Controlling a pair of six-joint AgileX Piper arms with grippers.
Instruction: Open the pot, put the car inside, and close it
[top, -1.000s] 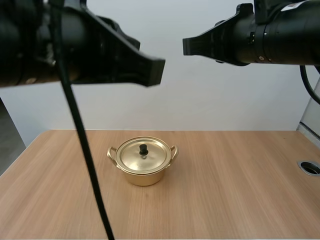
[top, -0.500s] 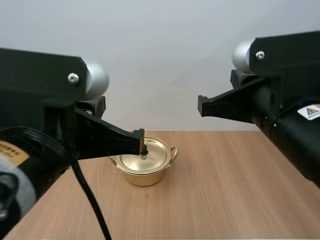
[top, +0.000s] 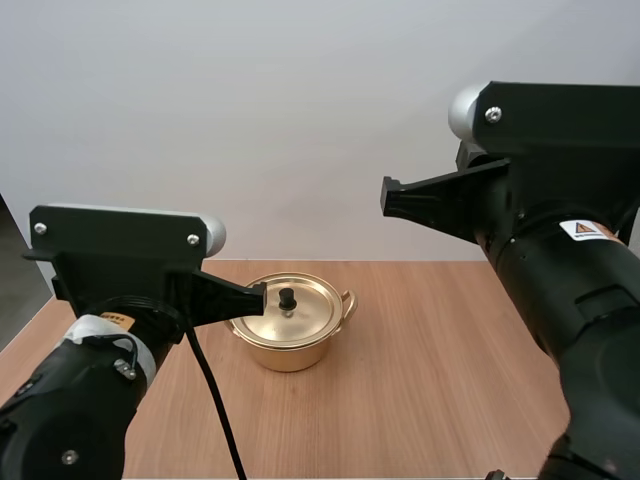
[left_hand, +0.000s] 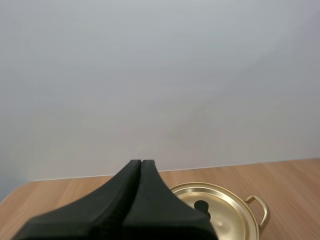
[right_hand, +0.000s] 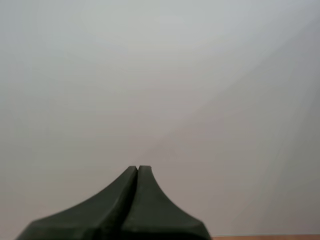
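A small gold pot (top: 290, 335) stands on the wooden table (top: 450, 380), its lid (top: 287, 310) on and a black knob (top: 287, 297) at the top. My left gripper (top: 258, 295) is shut, its tip just left of the knob and above the pot's rim. From the left wrist view the shut left gripper (left_hand: 141, 162) lies as one dark wedge over the pot (left_hand: 220, 207). My right gripper (top: 387, 196) hangs high above the table, right of the pot, pointing left. Its shut wedge (right_hand: 137, 168) faces a plain wall.
The table runs wide on both sides of the pot. Both arm bodies loom large near the front, the left one (top: 100, 400) low at the table's left and the right one (top: 570, 280) tall at the right.
Both arms have swung down and back toward the front. The left gripper dropped but is still well above the pot; the right one stayed high. The pot has not moved.
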